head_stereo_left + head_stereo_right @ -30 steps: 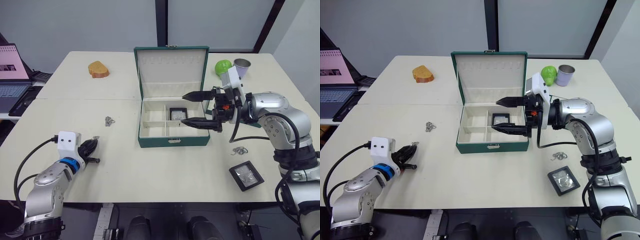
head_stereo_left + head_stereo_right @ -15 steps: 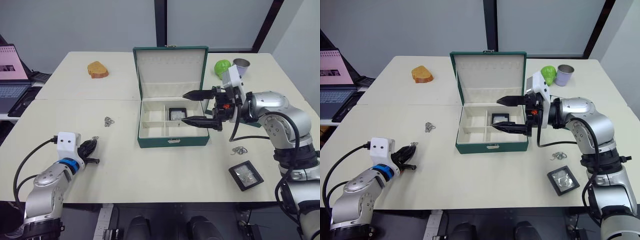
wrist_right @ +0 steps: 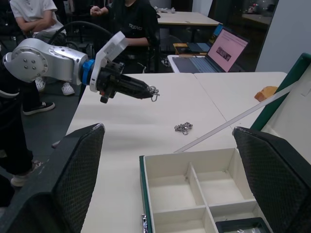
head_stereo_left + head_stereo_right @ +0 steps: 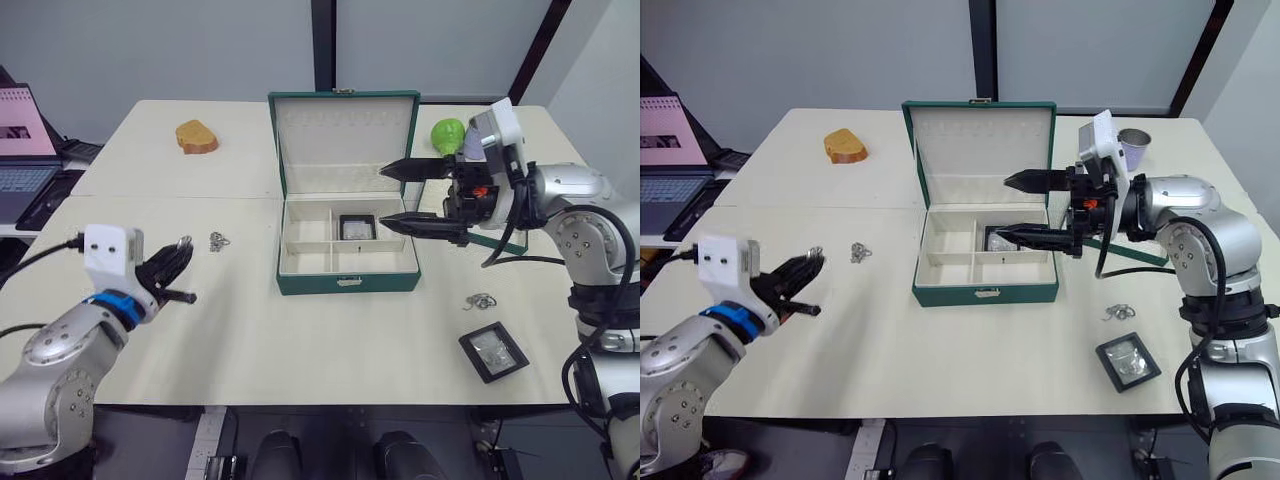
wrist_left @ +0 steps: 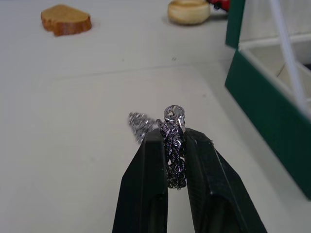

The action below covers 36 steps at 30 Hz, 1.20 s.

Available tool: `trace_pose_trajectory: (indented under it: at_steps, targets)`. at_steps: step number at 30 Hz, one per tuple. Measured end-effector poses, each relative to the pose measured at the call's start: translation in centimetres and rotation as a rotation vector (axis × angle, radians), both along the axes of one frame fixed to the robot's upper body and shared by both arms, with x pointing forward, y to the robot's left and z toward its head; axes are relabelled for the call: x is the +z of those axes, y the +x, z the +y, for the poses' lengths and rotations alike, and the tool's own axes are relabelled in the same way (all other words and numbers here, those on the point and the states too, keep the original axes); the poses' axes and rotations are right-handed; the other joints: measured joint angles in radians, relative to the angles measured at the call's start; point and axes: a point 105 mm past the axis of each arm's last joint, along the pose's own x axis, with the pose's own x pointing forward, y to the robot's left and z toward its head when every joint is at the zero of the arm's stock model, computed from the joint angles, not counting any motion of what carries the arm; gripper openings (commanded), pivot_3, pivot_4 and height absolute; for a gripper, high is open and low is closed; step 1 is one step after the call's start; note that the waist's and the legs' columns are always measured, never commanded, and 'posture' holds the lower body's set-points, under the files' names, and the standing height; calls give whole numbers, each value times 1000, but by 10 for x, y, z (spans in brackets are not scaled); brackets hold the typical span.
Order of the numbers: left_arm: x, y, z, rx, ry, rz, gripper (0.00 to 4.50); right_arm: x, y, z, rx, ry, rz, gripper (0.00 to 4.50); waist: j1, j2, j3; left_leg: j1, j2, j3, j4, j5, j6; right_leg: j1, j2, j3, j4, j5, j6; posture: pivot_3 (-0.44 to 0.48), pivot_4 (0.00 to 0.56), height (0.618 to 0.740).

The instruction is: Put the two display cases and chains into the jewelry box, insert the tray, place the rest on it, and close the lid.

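Chain (image 5: 173, 145) is gripped between the closed black fingers of the left hand (image 4: 178, 270), which is held above the desk (image 4: 300, 340) at its left side, well apart from the jewelry box (image 4: 346, 250). A second clump of chain (image 4: 218, 240) is seen lying on the desk just beyond that hand, between it and the box. The jewelry box is placed at the middle of the desk with its lid (image 4: 343, 140) raised upright and its cream compartments exposed. One display case (image 4: 356, 227) is seen inside the box, in the rear right compartment. The right hand (image 4: 402, 197) is held over the right side of the box with its two fingers spread wide apart and nothing between them. To the right of the box, a third chain (image 4: 480, 300) is seen on the desk, and the other display case (image 4: 492, 351) lies nearer the front edge, close to that chain. A brown slice of bread (image 4: 197, 137) is seen at the far left of the desk, and a green fruit (image 4: 447, 132) at the far right.
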Motion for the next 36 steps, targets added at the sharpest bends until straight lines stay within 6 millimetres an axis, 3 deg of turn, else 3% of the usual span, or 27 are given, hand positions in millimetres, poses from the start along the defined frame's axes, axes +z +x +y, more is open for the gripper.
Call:
trace_pose_trajectory:
  at_steps: [2,7,11,16,23,36]
  targets:
    - [11,2,-23,-44,-17,-28,217,-1,2,-3,-10,-4,3,4500,0,0,0,0,0,0,0,0,0,0,0,0,0,0,0,0,150,740]
    - [16,17,-75,-108,-103,-29,217,-1,8,-10,-50,-16,2,4500,2,-1,1,-1,-1,-1,1,0,0,2,0,0,0,0,0,0,150,740]
    - [20,25,-101,-114,-113,-28,217,0,10,-13,-60,-16,-4,4500,0,-1,1,-1,-1,-1,1,0,0,1,0,0,-1,0,0,0,150,740]
    - [4,47,-138,-91,-157,44,217,0,12,-17,-82,-26,-2,4500,2,-1,1,-1,-2,-1,2,0,0,3,0,0,-1,0,0,0,150,740]
    - [-10,74,-142,32,-117,80,217,-3,21,-32,-177,-68,-26,4500,3,-1,1,-1,-2,-1,1,0,0,3,0,0,-2,0,0,0,150,740]
    - [-16,94,-138,86,-84,81,217,-5,25,-39,-223,-63,-25,4500,3,-2,1,-1,-2,0,0,0,0,3,0,0,-4,0,0,0,150,740]
